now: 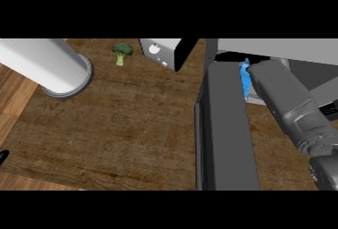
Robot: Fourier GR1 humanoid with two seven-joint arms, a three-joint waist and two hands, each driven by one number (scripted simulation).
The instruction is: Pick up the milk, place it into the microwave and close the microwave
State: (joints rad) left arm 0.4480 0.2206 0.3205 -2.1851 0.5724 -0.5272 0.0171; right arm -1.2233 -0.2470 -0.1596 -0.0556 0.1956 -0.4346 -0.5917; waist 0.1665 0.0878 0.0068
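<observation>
The milk shows as a narrow blue strip at the mouth of the microwave, just right of the hinge end of the open door. The open door, a long dark grey slab, reaches toward the view's lower edge. My right forearm lies right beside the milk and hides most of it. My right hand is at the upper end of the arm, right next to the milk, its fingers out of sight; whether it touches the milk is hidden. A black sliver of my left hand sits at the left edge.
A tall light grey cylinder stands on the wooden counter at the back left. A piece of broccoli lies to the right of it, next to a white box at the back.
</observation>
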